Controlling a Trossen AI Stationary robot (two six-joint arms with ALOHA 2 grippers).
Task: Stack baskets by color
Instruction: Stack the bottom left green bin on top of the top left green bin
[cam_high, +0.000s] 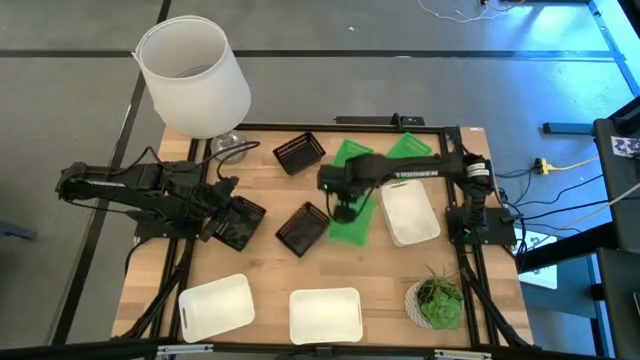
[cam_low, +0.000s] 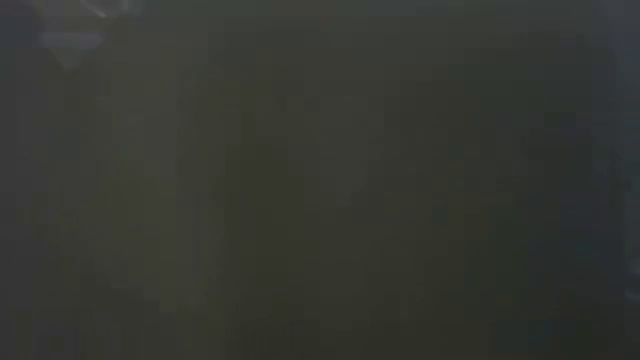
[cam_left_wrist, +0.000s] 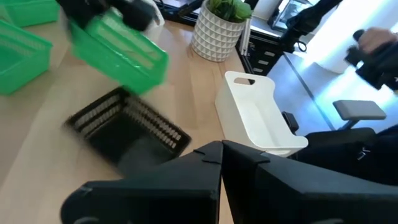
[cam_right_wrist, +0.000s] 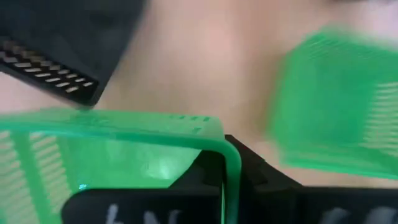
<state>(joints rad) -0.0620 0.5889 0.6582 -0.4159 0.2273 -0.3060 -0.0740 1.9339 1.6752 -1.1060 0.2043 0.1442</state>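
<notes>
The right gripper (cam_high: 344, 211) pinches the rim of a green basket (cam_high: 351, 222) near the middle of the tabletop (cam_high: 270, 275); in the right wrist view that basket's wall (cam_right_wrist: 124, 155) sits between the fingers, with a second green basket (cam_right_wrist: 339, 106) blurred beyond it. In the high view two more green baskets lie toward the far edge, one (cam_high: 350, 153) under the right arm and one (cam_high: 413, 147) close to the far right corner. A white basket (cam_high: 409, 212) lies just beside the held green one, toward the right edge. Two other white baskets rest along the near edge, one (cam_high: 215, 306) toward the left corner and one (cam_high: 325, 314) at the middle. A black basket (cam_high: 303, 228) lies tilted just left of the held green one, another (cam_high: 299, 153) sits near the far edge, and a third (cam_high: 238, 221) is under the left gripper (cam_high: 222, 207), whose fingers are pressed together; whether they grip it cannot be told. A potted plant (cam_high: 438, 301) stands in the near right corner, and a big white bucket (cam_high: 193, 75) rises past the far left corner. The low view is dark.
</notes>
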